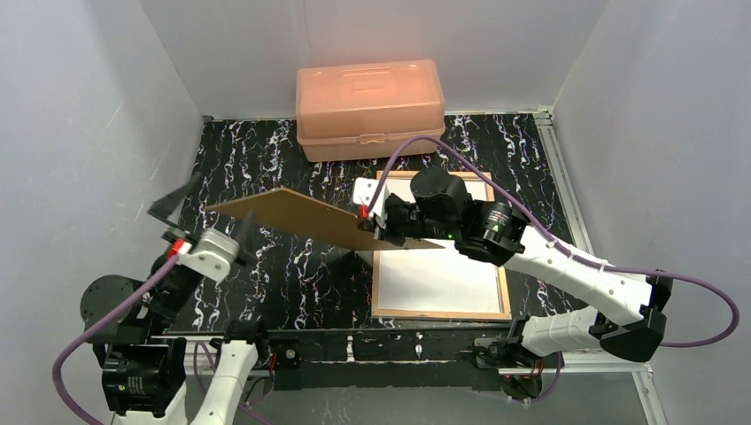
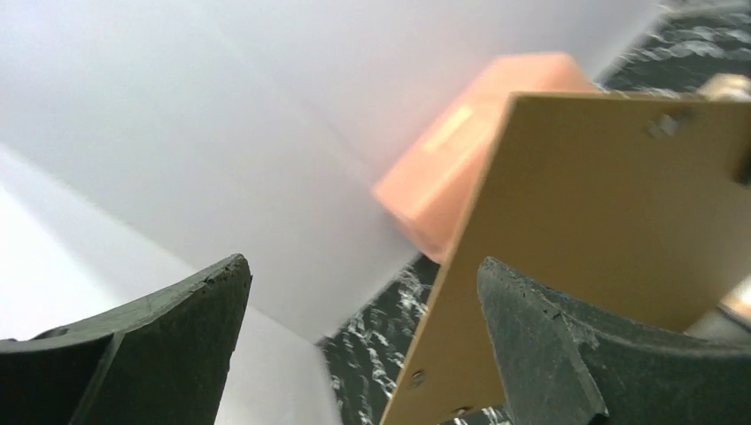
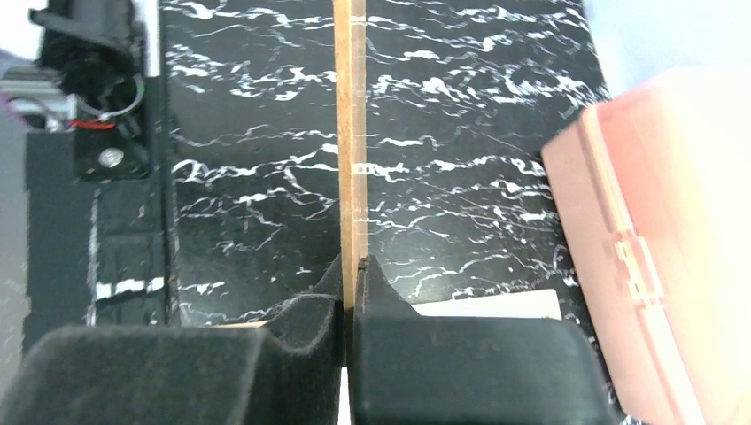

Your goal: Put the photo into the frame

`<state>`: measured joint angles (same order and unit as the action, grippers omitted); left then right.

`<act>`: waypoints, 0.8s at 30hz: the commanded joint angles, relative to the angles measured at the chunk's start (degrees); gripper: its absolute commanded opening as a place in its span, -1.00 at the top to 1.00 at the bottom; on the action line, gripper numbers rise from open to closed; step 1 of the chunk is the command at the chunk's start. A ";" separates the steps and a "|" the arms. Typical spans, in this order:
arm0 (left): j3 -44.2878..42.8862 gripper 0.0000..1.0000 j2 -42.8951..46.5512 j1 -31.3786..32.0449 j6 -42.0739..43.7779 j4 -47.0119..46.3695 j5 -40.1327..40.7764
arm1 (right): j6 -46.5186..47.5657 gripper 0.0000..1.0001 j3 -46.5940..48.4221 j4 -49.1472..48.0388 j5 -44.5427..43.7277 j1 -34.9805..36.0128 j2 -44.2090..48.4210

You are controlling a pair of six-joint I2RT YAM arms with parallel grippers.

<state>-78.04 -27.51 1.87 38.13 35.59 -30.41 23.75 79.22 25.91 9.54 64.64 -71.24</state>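
My right gripper (image 1: 376,228) is shut on the edge of the brown backing board (image 1: 301,217) and holds it tilted above the table; the board shows edge-on between the fingers in the right wrist view (image 3: 350,133). The frame (image 1: 507,292) lies at the right, tan wood side up. A white sheet (image 1: 434,279) fills it; no printed side shows, so I cannot tell whether it is the photo. My left gripper (image 1: 208,217) is open at the board's left corner. In the left wrist view the board (image 2: 611,204) stands behind the right finger (image 2: 549,345), with the jaws wide apart.
An orange plastic box (image 1: 369,106) stands at the back centre of the black marbled table (image 1: 266,159); it also shows in the left wrist view (image 2: 452,168) and the right wrist view (image 3: 664,239). White walls close in on three sides.
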 commanded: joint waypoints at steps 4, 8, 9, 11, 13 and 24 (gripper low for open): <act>-6.04 -0.97 -6.86 -0.03 -14.54 -11.25 19.51 | -16.04 0.97 8.30 -10.41 -19.57 -1.10 0.07; -7.99 -0.97 -10.31 -0.02 -16.43 2.42 9.81 | -25.38 0.97 12.56 -4.56 -28.05 -2.16 -1.79; -7.54 -0.97 -10.86 -0.09 -16.48 4.74 8.32 | -28.15 0.97 13.10 -2.49 -29.30 -2.92 -2.08; -6.13 -0.97 -12.05 -0.05 -15.65 8.37 7.60 | -34.56 0.97 13.35 0.89 -26.31 -7.57 -1.99; -4.02 -0.97 -12.75 -0.07 -15.51 10.89 7.84 | -41.19 0.97 12.28 2.58 -17.46 -14.44 -1.56; 8.54 -0.97 -10.41 -0.04 -10.60 14.59 3.65 | -61.59 0.97 5.79 7.53 23.14 -43.14 -1.65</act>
<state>-71.57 -39.46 1.87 25.96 48.49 -23.88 -29.06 86.61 36.64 15.16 23.57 -75.75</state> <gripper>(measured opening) 0.983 0.067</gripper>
